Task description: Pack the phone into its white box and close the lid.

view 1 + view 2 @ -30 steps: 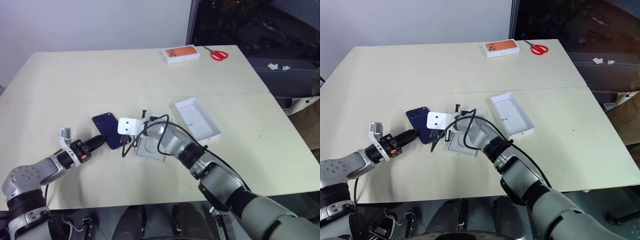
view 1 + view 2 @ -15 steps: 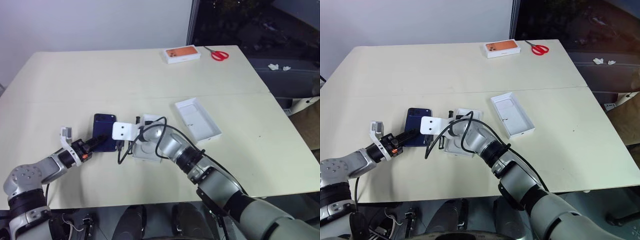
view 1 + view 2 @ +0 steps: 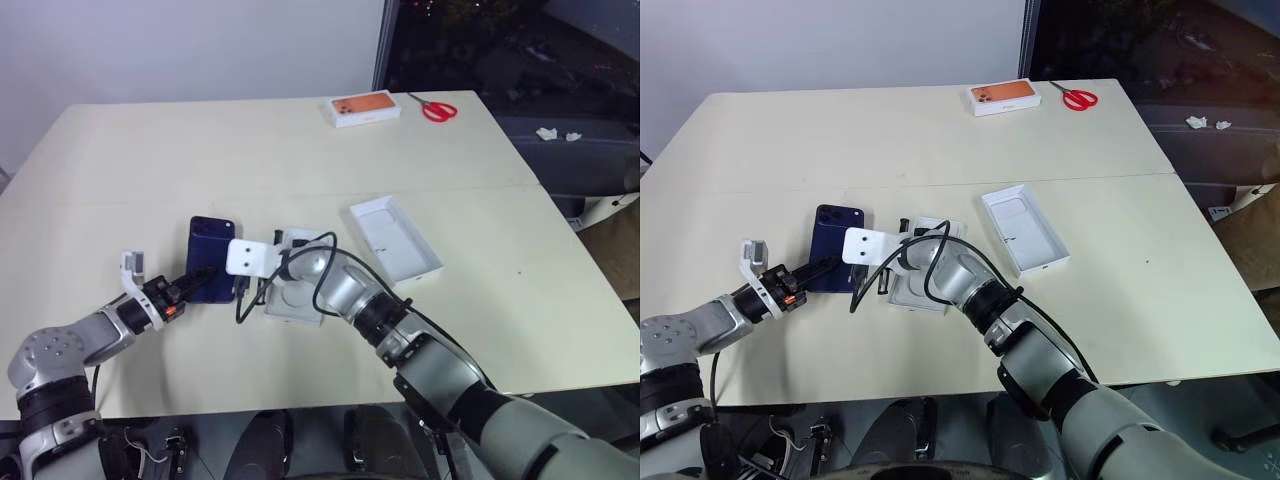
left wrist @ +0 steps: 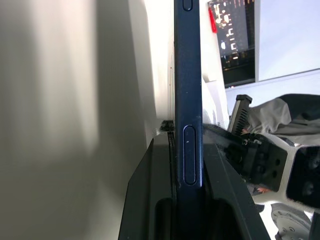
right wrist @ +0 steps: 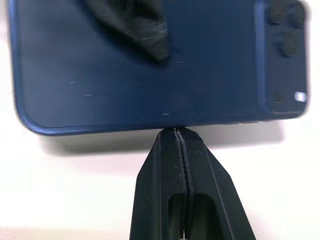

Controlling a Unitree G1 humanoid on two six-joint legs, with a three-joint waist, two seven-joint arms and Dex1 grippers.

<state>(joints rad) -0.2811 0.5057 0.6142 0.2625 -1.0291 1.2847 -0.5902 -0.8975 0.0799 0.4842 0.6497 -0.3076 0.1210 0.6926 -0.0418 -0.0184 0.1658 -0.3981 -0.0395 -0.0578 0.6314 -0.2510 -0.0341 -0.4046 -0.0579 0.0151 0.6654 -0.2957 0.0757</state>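
Note:
The dark navy phone (image 3: 212, 256) lies back up on the table's left half, its camera cluster at the far corner (image 5: 282, 35). My left gripper (image 3: 202, 274) is shut on the phone's near end. In the left wrist view the phone's thin edge (image 4: 188, 90) runs between the two fingers. My right gripper (image 5: 176, 133) is shut, empty, with its tips against the phone's long side edge (image 3: 238, 288). The lid (image 3: 396, 238) lies to the right, white inside facing up. I cannot make out the white box; a white insert with an oval recess (image 3: 292, 303) lies under my right forearm.
An orange-topped white box (image 3: 365, 108) and red scissors (image 3: 437, 108) sit at the table's far edge. A black cable (image 3: 322, 268) loops over my right wrist above the insert. A seam (image 3: 120, 198) crosses the table from left to right.
The phone has swung from a diagonal to lie nearly straight away from me. My right gripper moved left against its side edge. The left fingers closed on its near end.

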